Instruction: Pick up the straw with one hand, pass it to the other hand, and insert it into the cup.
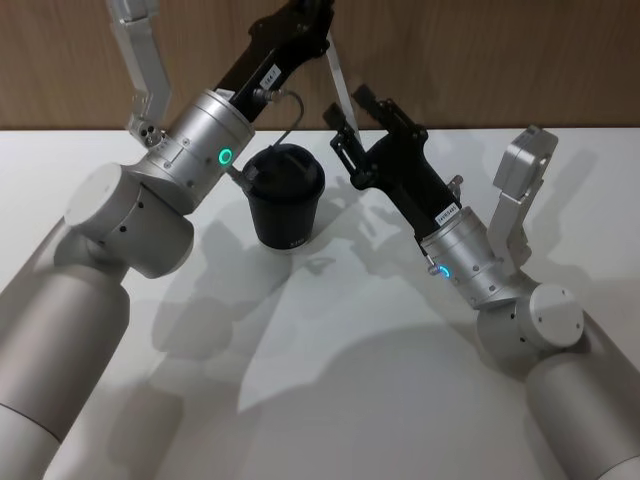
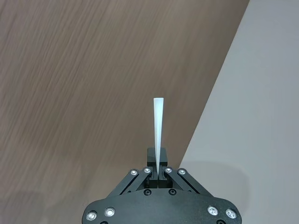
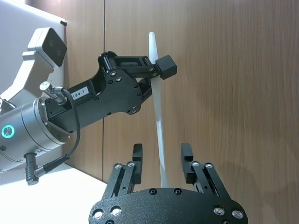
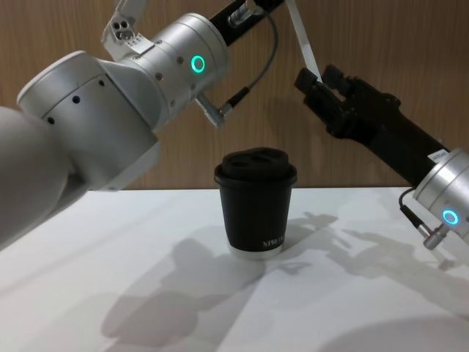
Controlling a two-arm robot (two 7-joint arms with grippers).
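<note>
Straw (image 1: 338,80) in your head view hangs in the air at about 1 o'clock from the cup (image 1: 285,195), slanting down and to the right in front of the wooden wall. Its upper end is pinched in the left gripper (image 1: 318,22), which reaches up to the frame's 12 o'clock edge. Its lower end runs down between the prongs of the right gripper (image 1: 350,108), at 2 o'clock from the cup. The cup stands upright on the white surface (image 1: 350,380) with its lid on, between the two arms. In your left wrist view the left gripper's jaws are closed tight on the straw (image 2: 158,123), which sticks straight out from them against the wall (image 2: 70,93). In your right wrist view the right gripper (image 3: 161,150) has its jaws spread wide. The straw (image 3: 158,112) passes through the gap between them and you can see clear space on either side of it. Farther off, the left gripper (image 3: 156,70) clamps the straw near its top. In your chest view the cup (image 4: 256,213) stands mid-surface, white lettering low on its side. The straw (image 4: 300,40) is high at 1 o'clock from it, slanting down into the right gripper (image 4: 320,75).
</note>
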